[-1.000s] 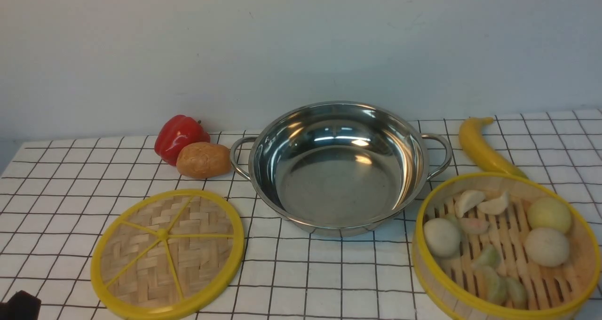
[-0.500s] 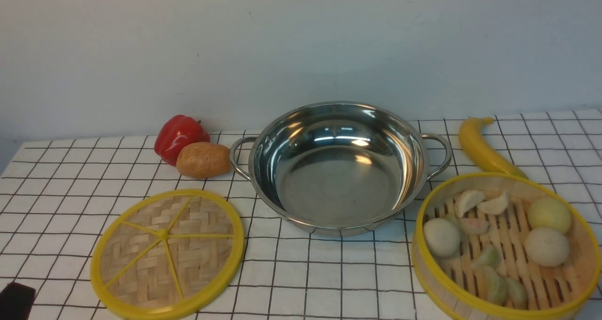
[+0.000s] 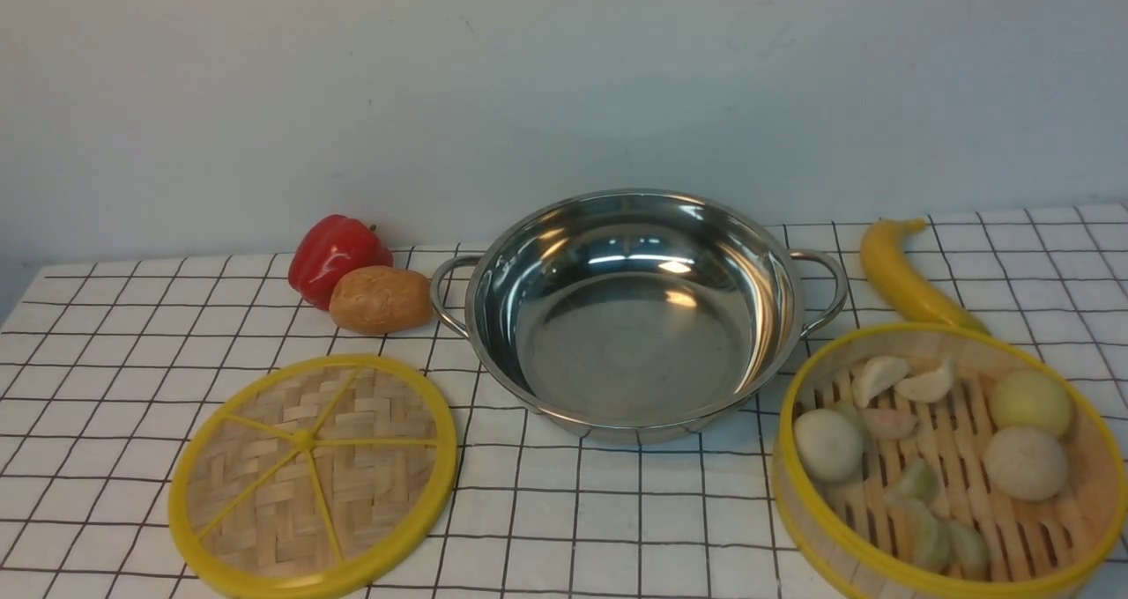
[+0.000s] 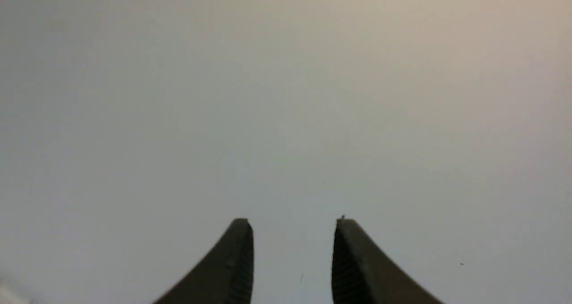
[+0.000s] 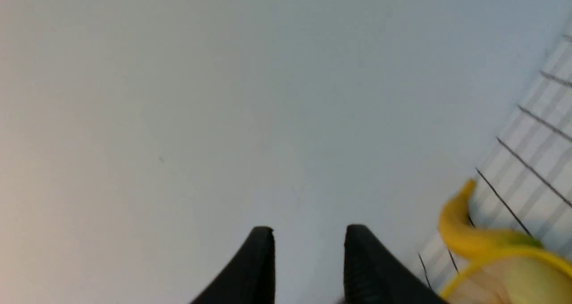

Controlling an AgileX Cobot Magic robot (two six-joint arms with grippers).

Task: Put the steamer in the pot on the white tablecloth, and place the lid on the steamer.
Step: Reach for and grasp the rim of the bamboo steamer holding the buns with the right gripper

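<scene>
- The white tablecloth (image 3: 617,528) lies under the pot (image 3: 634,317).
- The pot stands empty.
- The steamer (image 3: 956,445), with food pieces inside, stands just right of the pot, nearer to the camera.
- The lid (image 3: 313,476) lies flat, front-left of the pot.
- The left gripper (image 4: 292,225) and right gripper (image 5: 308,232) have jaws apart, holding nothing.
</scene>
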